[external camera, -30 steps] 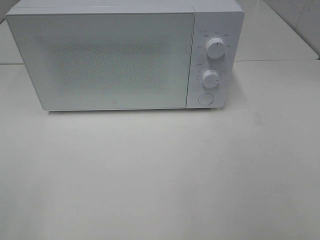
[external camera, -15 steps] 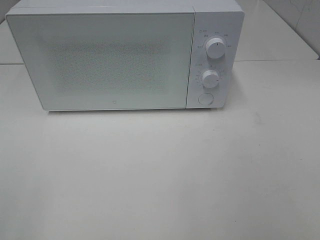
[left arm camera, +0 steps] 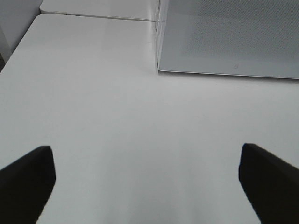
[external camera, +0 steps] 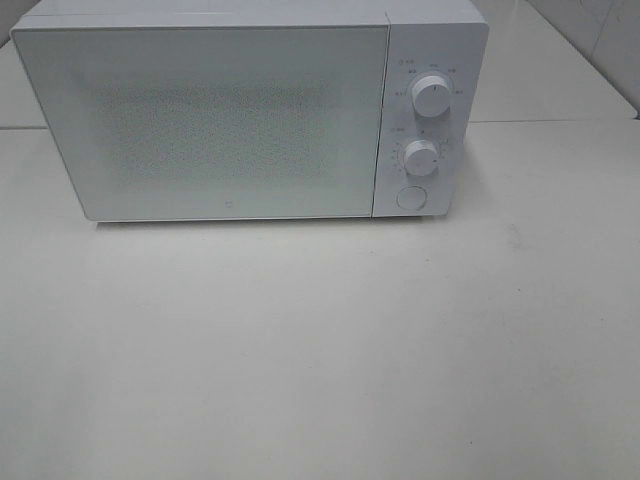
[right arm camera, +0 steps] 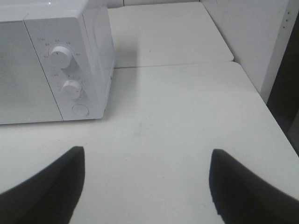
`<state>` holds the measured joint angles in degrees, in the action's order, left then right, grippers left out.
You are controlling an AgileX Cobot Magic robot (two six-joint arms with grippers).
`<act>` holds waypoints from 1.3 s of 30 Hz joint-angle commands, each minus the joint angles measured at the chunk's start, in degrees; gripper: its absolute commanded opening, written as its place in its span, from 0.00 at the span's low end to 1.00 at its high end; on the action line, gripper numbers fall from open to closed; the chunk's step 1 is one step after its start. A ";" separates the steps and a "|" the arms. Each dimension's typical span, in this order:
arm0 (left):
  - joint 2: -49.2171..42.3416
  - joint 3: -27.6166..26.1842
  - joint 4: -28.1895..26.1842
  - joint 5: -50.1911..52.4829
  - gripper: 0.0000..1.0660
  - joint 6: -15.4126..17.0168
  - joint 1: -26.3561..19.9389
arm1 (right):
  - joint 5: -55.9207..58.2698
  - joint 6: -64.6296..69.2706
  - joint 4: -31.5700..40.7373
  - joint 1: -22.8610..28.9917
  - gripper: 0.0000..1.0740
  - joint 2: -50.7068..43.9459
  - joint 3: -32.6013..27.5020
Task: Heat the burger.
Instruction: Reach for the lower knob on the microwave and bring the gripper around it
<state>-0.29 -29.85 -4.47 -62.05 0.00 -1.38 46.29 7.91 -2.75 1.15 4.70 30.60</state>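
Observation:
The burger is out of view in every frame. A white microwave [external camera: 250,110] stands at the back of the table with its door shut; it also shows in the left wrist view as the microwave [left arm camera: 233,37] and in the right wrist view as the microwave [right arm camera: 51,65]. It has two round knobs [external camera: 432,95] and a round button [external camera: 411,197] on its right panel. My left gripper [left arm camera: 147,182] is open over bare table, short of the microwave's left corner. My right gripper [right arm camera: 147,182] is open over bare table, to the right of the control panel. Neither arm shows in the exterior high view.
The white table [external camera: 320,350] stretches in front of the microwave. A seam [right arm camera: 177,65] joins it to a second table behind. A wall [right arm camera: 252,32] and a dark gap run along the table's right edge.

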 commanded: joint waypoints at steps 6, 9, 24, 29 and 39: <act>-1.26 0.11 -0.29 0.80 0.94 0.00 -0.06 | -12.83 0.06 -0.17 -0.29 0.69 5.96 -4.13; -1.26 0.11 -0.29 0.80 0.94 0.00 -0.06 | -16.56 0.06 -0.17 -0.29 0.69 8.77 -5.33; -1.26 0.11 -0.29 0.80 0.94 0.00 -0.06 | -39.82 0.57 -0.23 -0.29 0.69 29.22 -8.71; -1.26 0.11 -0.29 0.80 0.94 0.00 -0.06 | -46.93 1.78 -0.23 -0.29 0.69 35.35 -8.71; -1.26 0.11 -0.29 0.80 0.94 0.00 -0.06 | -62.85 1.95 -0.40 -0.29 0.69 49.62 -8.71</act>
<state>-0.29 -29.85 -4.47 -62.05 0.00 -1.38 -14.55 9.34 -2.75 1.15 53.86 22.06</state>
